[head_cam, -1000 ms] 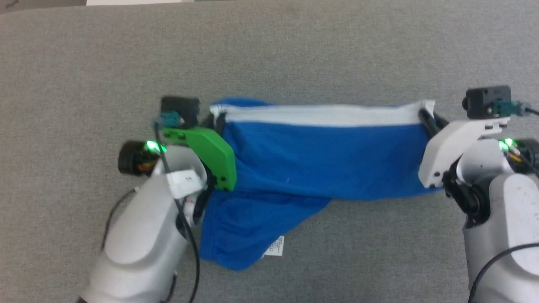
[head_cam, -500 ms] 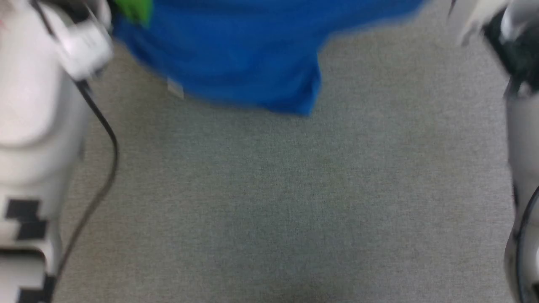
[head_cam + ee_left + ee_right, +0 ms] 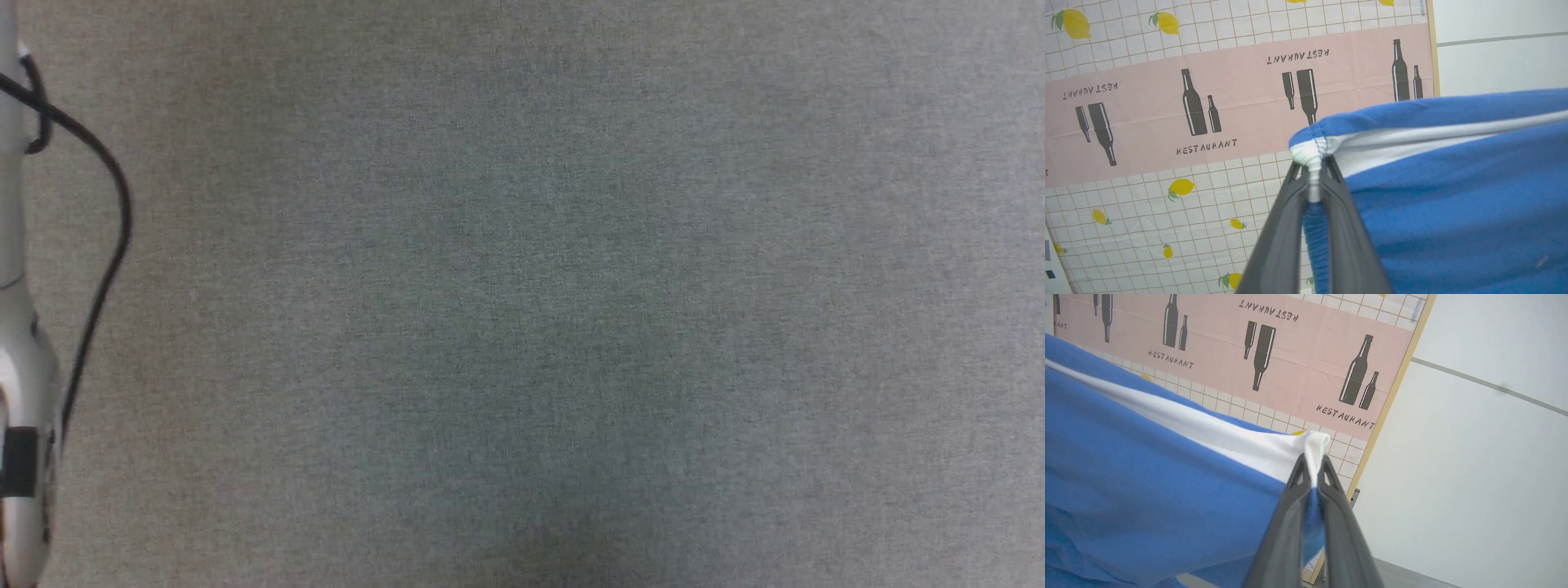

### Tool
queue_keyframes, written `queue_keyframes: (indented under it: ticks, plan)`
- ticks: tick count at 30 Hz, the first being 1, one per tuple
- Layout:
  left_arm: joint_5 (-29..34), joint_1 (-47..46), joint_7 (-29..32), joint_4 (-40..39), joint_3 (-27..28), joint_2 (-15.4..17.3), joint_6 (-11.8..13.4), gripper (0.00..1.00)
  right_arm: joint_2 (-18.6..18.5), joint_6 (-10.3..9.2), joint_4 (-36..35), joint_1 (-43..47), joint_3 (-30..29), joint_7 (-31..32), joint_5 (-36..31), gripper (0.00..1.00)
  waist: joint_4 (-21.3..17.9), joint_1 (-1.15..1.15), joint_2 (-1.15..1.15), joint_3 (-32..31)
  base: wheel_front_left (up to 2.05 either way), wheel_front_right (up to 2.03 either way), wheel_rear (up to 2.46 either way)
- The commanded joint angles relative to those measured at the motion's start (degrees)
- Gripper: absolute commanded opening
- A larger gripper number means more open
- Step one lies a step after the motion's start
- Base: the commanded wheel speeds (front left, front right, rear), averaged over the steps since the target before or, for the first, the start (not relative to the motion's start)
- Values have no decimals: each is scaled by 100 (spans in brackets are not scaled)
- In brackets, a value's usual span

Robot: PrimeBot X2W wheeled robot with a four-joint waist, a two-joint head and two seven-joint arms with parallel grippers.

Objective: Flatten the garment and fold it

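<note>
Left tool [image 3: 1312, 168] and right tool [image 3: 1313, 462] are each pinching a white-striped corner of the garment [image 3: 1453, 204], holding that edge taut; plain grey table [image 3: 522, 294] is spreading wide, probably underneath.

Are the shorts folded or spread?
Spread: the shorts stretch between the left end effector and right end effector, each clamped on a white-striped corner.

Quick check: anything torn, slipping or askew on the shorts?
Nothing stands out. The left gripper and right gripper are each shut on the garment, at opposite ends of its white-striped edge; cloth spans between them, no tear visible.
</note>
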Motion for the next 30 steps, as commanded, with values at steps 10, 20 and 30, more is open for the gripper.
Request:
queue_keyframes:
  ticks: [10,20,30]
  plan:
    - [-338,1621,109,131,-505,-110,-419,0,-730,-13,-381,1718,677,415,578,0,279,-1,0,-394,0,0,0]
    - [-1194,4878,747,-976,-976,12,-623,0,-1760,-13,-2487,5563,859,1519,1782,0,420,-1,0,-1070,0,0,0]
    - [-1827,7216,1545,-2497,-1084,442,-151,0,-1207,-13,-3542,8196,-177,2132,1763,0,438,-1,0,-1393,0,0,0]
